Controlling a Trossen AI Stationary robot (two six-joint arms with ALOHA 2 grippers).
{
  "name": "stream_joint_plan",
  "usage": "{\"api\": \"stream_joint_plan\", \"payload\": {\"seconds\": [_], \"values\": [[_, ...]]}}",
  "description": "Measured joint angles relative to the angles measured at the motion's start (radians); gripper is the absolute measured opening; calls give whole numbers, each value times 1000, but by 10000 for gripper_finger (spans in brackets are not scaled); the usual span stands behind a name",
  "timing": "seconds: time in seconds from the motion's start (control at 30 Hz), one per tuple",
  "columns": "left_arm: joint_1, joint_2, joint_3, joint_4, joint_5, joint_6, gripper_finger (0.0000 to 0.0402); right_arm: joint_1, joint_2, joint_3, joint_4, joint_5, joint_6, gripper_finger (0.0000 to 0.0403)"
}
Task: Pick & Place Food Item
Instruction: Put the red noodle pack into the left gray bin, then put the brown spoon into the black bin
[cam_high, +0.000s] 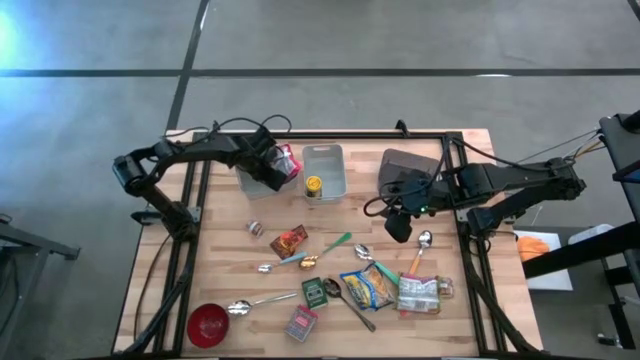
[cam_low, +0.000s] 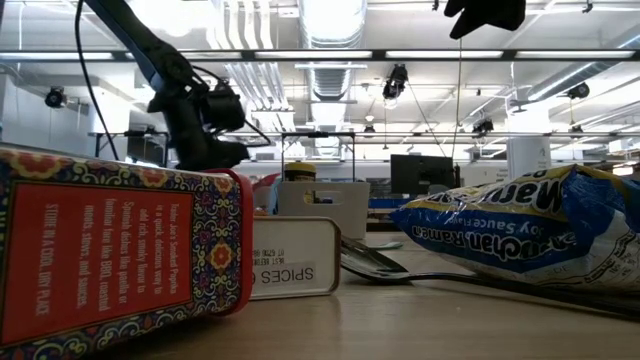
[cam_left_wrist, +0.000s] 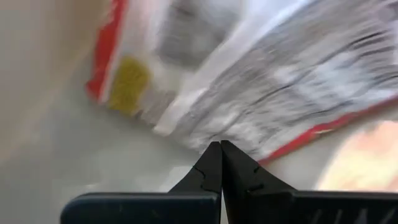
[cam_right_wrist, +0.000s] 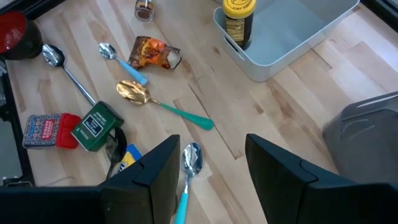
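A red-and-white food packet (cam_high: 287, 162) sits tilted at the far left of the table, over a pale bin (cam_high: 252, 183). In the left wrist view the packet (cam_left_wrist: 267, 81) fills the picture above the bin's grey floor (cam_left_wrist: 93, 162). My left gripper (cam_high: 272, 165) is shut, its tips (cam_left_wrist: 221, 144) at the packet's red-trimmed edge. My right gripper (cam_high: 398, 228) hangs open above the table right of centre, with nothing between its fingers (cam_right_wrist: 211, 149); a spoon (cam_right_wrist: 189, 163) lies on the wood below it. My left gripper comes steeply from above, and its shut fingertips meet the packet at its lower edge (cam_left_wrist: 249, 152). Whether any of the packet lies between the fingers, I cannot tell. The packet slants across the bin.
A grey bin (cam_high: 325, 170) holds a yellow-lidded bottle (cam_high: 313, 187); a dark grey box (cam_high: 410, 170) sits beside it. Nearer lie a snack packet (cam_high: 290, 240), ramen packets (cam_high: 375, 285), spoons, two tins (cam_high: 315, 292), a small jar (cam_high: 255, 228) and a red bowl (cam_high: 208, 323).
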Motion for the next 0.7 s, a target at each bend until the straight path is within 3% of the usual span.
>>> {"api": "stream_joint_plan", "payload": {"seconds": [0.33, 0.7], "values": [[2, -9, 2, -74, -28, -20, 0, 0, 0, 1, 0, 0, -5, 178], [2, -112, 3, -159, -90, 2, 0, 0, 0, 0, 0, 0, -19, 178]]}}
